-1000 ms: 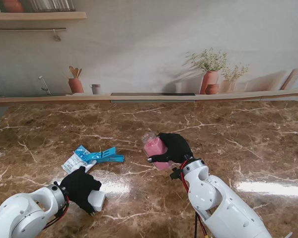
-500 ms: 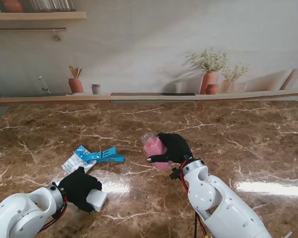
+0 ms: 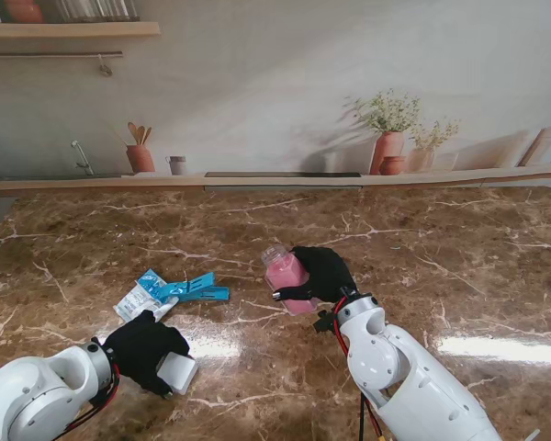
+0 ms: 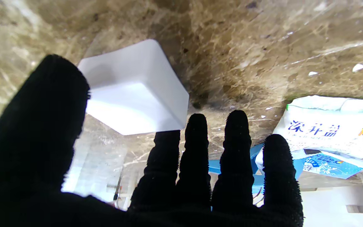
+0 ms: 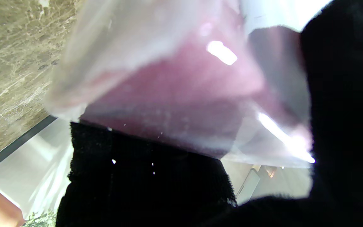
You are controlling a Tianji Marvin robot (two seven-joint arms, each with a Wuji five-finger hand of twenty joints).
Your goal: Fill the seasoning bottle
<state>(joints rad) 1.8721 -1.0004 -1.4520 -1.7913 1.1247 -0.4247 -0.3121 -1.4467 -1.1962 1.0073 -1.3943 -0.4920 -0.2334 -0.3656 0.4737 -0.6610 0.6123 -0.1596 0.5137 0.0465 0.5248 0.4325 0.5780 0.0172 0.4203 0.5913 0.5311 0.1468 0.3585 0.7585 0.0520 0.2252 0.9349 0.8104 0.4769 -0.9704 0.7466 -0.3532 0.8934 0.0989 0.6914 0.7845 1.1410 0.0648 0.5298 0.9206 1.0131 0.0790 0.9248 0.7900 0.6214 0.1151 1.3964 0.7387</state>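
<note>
The right hand (image 3: 323, 273), in its black glove, was wrapped around the seasoning bottle (image 3: 286, 272), fingers curled over the far side and thumb across the other. From the right wrist view the bottle (image 5: 181, 94) filled nearly everything, clear-walled and blurred, with a pink fill showing through and the gloved fingers (image 5: 143, 176) pressed against it. The bottle was tilted, its open clear neck pointing up and to the left, and it sat near the middle of the brown marble surface (image 3: 459, 248); I could not tell whether its base touched the surface. The right arm rose from the bottom of the stand's view with the wrist bent toward the bottle.

The left hand (image 3: 145, 350) was low at the near left, palm down, partly open beside a white block-shaped cap (image 3: 176, 373). In the left wrist view the thumb (image 4: 39, 119) lay against one side of the white cap (image 4: 134, 91) and the index fingertip (image 4: 165, 148) touched its edge, the other fingers extended and close together.

Just beyond the left hand lay a white and blue seasoning packet (image 3: 142, 296) with a blue clip (image 3: 197, 290) lying on it, well apart from the bottle. The packet (image 4: 329, 129) showed blue printed characters.
</note>
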